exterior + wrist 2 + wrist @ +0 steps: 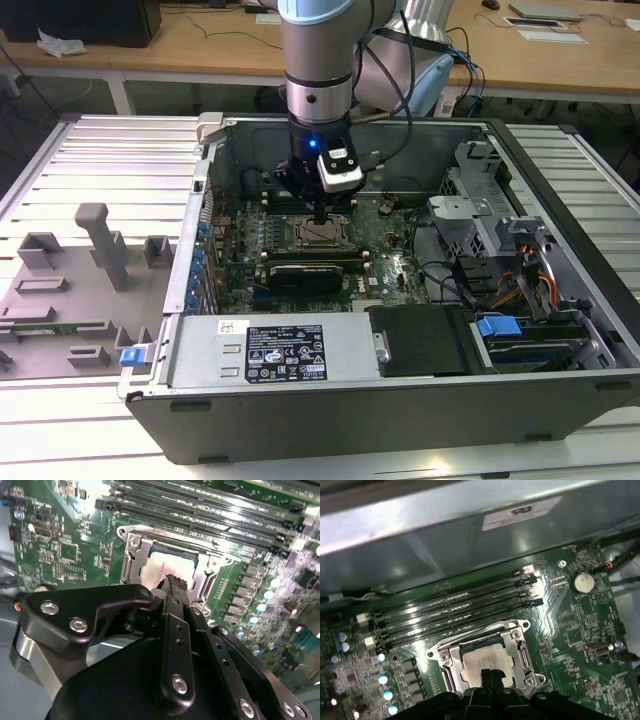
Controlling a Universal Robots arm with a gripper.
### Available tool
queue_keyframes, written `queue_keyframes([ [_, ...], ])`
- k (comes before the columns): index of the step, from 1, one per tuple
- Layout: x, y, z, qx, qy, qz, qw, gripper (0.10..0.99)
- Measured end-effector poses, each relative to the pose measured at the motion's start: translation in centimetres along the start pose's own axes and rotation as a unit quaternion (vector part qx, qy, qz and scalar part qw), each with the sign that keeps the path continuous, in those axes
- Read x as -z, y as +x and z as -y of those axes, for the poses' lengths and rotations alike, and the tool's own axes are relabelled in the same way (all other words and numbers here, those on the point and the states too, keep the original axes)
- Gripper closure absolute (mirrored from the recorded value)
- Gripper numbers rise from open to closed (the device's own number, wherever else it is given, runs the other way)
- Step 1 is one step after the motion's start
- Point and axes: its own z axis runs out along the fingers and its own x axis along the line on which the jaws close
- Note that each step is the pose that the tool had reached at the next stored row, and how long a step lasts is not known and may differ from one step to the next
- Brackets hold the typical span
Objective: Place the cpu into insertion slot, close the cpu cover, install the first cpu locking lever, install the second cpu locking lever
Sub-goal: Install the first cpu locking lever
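The cpu (481, 659), a pale silver square, lies flat in the insertion slot (318, 238) in the middle of the green motherboard (580, 625). The cpu cover (516, 641), a silver frame, lies down around the chip, whose face (161, 567) shows through its opening. My gripper (489, 674) stands straight above the socket, shut, its black fingertips (175, 581) pressed together with nothing between them. They sit at the chip's near edge, on or just above it; I cannot tell which. In the exterior view the gripper (318, 214) reaches down into the open computer case.
Long black memory slots (455, 611) run beside the socket, below the grey case wall (420, 540). A black card (305, 272), a power supply (285, 352), a drive cage (480, 215) and cables (450, 280) crowd the case. A grey fixture tray (70, 290) lies at the exterior view's left.
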Motion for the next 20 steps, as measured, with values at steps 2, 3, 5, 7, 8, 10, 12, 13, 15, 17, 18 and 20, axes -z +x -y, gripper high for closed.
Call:
queue_keyframes([
  [2,-0.11,0.01,0.0,0.023,-0.0018,0.0,0.9997,0.98],
  [3,-0.15,0.01,0.0,0.032,-0.0026,0.0,0.9995,0.98],
  [5,-0.2,0.01,0.0,0.048,-0.0035,0.0,0.9988,0.98],
  [7,-0.21,-0.03,0.1,0.053,-0.0013,0.0002,0.9986,0.98],
  [8,-0.21,-0.06,0.27,0.055,0.0001,0.0004,0.9985,0.98],
  [10,-0.22,-0.16,0.67,0.057,0.0009,0.0005,0.9984,0.98],
  [12,-0.14,-0.21,0.83,0.059,0.0009,0.0005,0.9982,0.98],
  [13,-0.03,-0.22,0.84,0.06,0.0008,0.0005,0.9982,0.98],
  [15,0.8,-0.29,0.83,0.066,0.0003,0.0006,0.9978,0.98],
  [17,1.31,-0.33,0.83,0.069,0.0,0.0006,0.9976,0.98],
  [18,1.31,-0.33,0.83,0.069,-0.0001,0.0006,0.9976,0.98],
  [20,1.31,-0.33,0.83,0.069,0.0,0.0006,0.9976,0.98],
])
